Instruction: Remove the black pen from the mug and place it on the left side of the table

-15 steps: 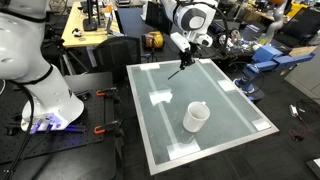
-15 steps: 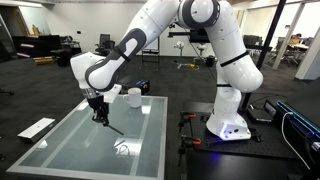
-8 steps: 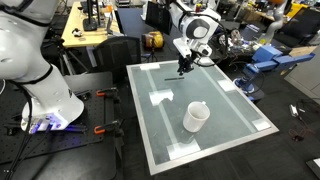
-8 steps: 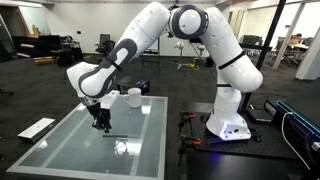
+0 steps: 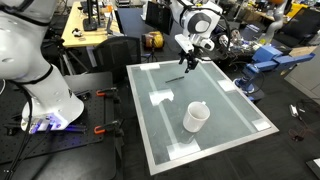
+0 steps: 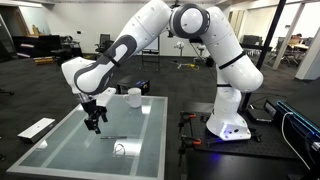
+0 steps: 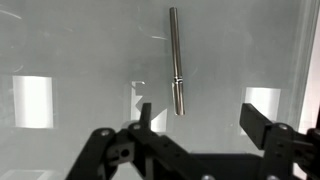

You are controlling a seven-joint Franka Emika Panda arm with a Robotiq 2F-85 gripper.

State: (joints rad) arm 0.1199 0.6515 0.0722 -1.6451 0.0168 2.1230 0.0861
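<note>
I've got the black pen [image 7: 176,62] lying flat on the worktop [image 7: 80,50], my fingers [image 7: 254,118] spread wide and empty just above it; the mug [image 5: 196,117] stands well apart.

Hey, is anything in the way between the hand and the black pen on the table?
Nothing visible does. The black pen lies alone on the glass of the table, just under the open hand. The mug stands far from both.
</note>
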